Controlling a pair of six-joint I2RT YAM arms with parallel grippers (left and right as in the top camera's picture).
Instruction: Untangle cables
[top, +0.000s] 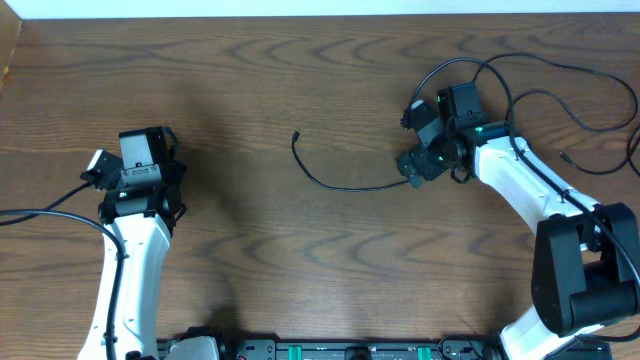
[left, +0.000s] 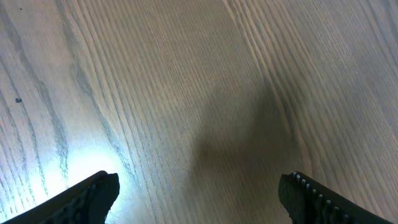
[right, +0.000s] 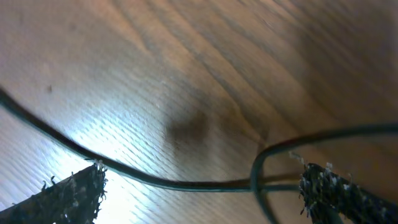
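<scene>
Cables (top: 350, 188) lie toward the right: one black strand (right: 155, 182) passes ungripped through the wide-open right hand (right: 202, 186) and curves left across the counter (top: 250, 80), while more loop behind that arm. Left hand (left: 199, 193) is also wide, holding nothing, well apart from them.

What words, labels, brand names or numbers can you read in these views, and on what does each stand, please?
No text can be read in any view.
Table: bare wood grain, no label.
Black cable: no marking visible.
Left gripper and right gripper: dark fingers, no print visible.
Rail along the overhead view's bottom edge: green spots only; any print too small to read.
</scene>
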